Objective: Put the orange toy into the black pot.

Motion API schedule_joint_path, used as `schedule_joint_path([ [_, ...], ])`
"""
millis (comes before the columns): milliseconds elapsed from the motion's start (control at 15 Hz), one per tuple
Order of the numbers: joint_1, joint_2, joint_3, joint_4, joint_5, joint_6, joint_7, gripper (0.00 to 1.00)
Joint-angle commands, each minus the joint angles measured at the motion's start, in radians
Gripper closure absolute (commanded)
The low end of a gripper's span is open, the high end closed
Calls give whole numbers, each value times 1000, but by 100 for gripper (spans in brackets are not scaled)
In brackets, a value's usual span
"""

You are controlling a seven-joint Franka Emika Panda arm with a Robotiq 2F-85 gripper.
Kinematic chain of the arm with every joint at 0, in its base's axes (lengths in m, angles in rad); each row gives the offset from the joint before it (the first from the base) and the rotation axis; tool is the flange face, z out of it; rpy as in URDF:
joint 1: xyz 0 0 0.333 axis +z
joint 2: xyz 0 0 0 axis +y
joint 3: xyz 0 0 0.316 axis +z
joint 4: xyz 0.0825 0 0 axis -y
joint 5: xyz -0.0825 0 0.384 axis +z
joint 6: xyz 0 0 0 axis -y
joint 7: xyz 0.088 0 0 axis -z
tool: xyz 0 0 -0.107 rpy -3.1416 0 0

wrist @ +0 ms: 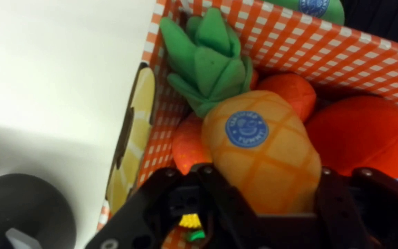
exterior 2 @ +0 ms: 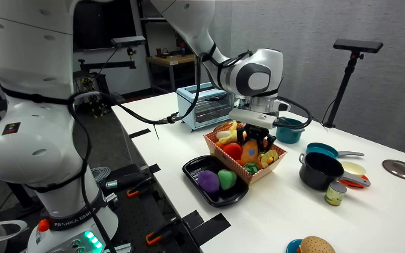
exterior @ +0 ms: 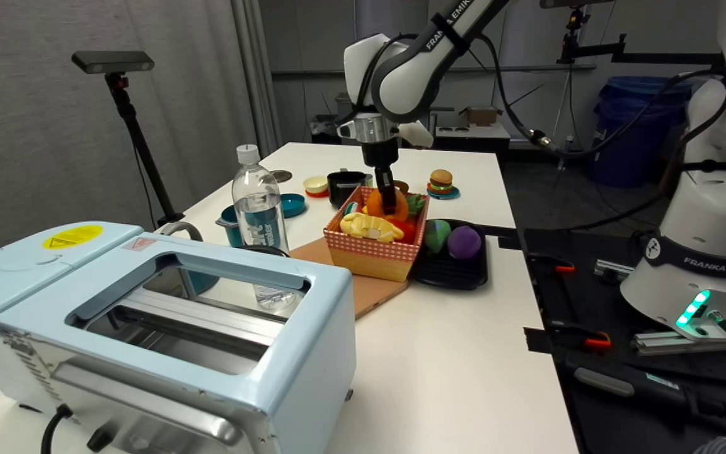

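The orange toy is pineapple-shaped with green leaves, and it lies among other toy foods in the red-checked basket [exterior 2: 220, 151]. It shows in both exterior views [exterior: 403, 205] [exterior 2: 250, 156] and in the wrist view [wrist: 257, 148]. My gripper [wrist: 266, 171] is lowered into the basket with one finger on each side of the toy's blunt end. In an exterior view the gripper [exterior 2: 255, 140] looks spread, with a gap beside the toy. The fingertips are partly hidden among the toys. The black pot [exterior 2: 320, 172] stands upright beside the basket; it also shows in the wrist view [wrist: 22, 207].
A black tray [exterior 2: 220, 199] with purple and green toys touches or nearly touches the basket. A can [exterior 2: 335, 193] stands by the black pot's handle. A teal pot [exterior 2: 288, 133], teal pan [exterior 2: 320, 149], bottle [exterior: 262, 221], toaster oven [exterior: 312, 340] and burger toy [exterior: 441, 180] surround them.
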Motion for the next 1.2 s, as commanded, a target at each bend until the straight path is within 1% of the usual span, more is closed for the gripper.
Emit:
schedule_joint_path([
  [0,-20,-68,-1,-54,-1,-15,17,92],
  [67,-21,-82,-1,-58,2,-23,15,95],
  [133,-22,-100,-2,-65,7,-32,14,96],
  [200,-23,-116,-4,-71,11,-36,12,94],
  [333,-24,-148,-11,-79,8,-44,14,95],
  [733,-32,-221,-35,-68,12,-103,10,94],
  [1133,-41,-246,-61,-34,21,-143,5,94],
])
